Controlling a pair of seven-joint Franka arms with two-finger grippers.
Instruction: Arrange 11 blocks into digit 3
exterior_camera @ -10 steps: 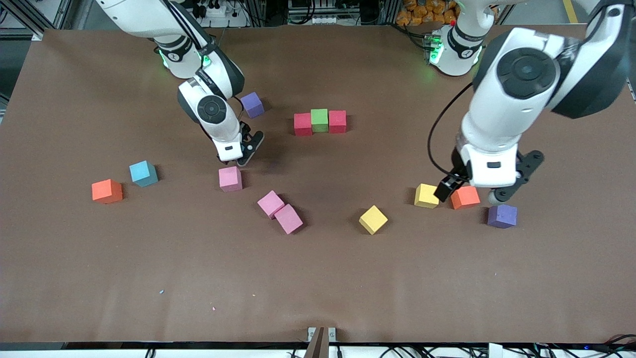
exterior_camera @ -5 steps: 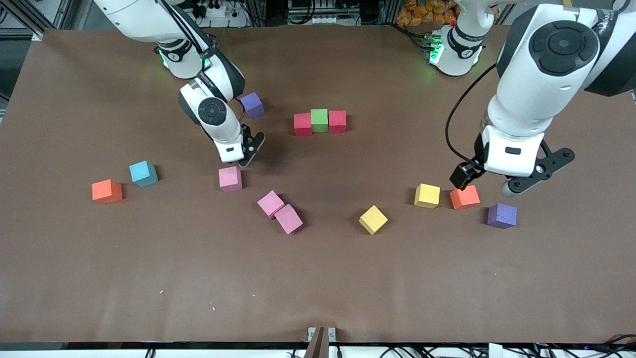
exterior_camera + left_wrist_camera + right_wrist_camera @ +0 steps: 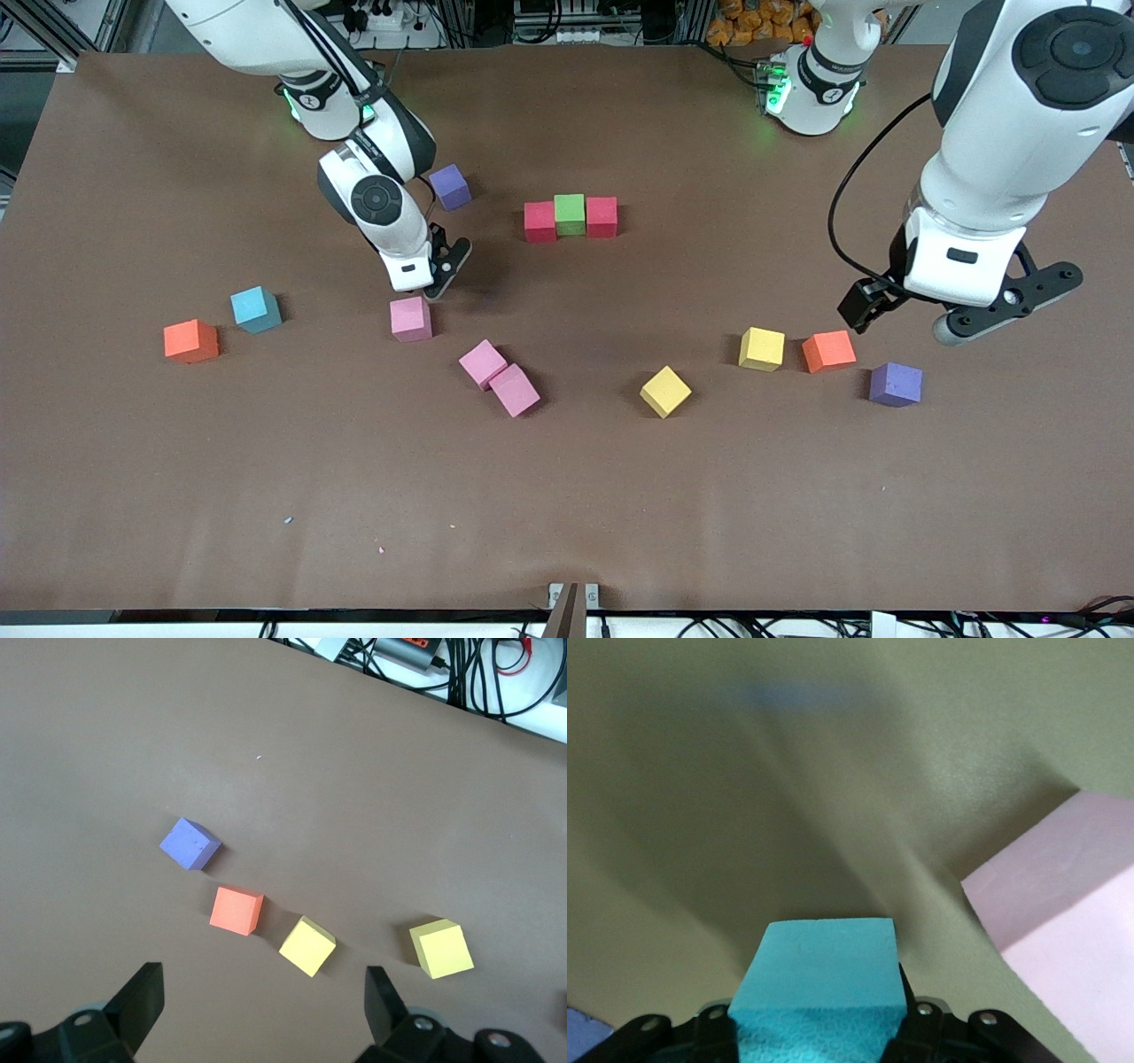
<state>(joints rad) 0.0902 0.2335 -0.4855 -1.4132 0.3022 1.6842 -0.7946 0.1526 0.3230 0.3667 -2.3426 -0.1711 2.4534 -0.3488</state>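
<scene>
Two pincers: right pincer (image 3: 432,280) clenches a light blue block (image 3: 819,979) beside a pink block (image 3: 410,319); left pincer (image 3: 907,317) gapes near an orange block (image 3: 829,351).

I'm seeing my left gripper (image 3: 261,1005) hanging wide open over the brown counter (image 3: 372,788) — four blocks lying apart beneath it: purple block (image 3: 190,843), orange block (image 3: 236,910), then two yellow blocks (image 3: 307,946) (image 3: 440,949).
</scene>
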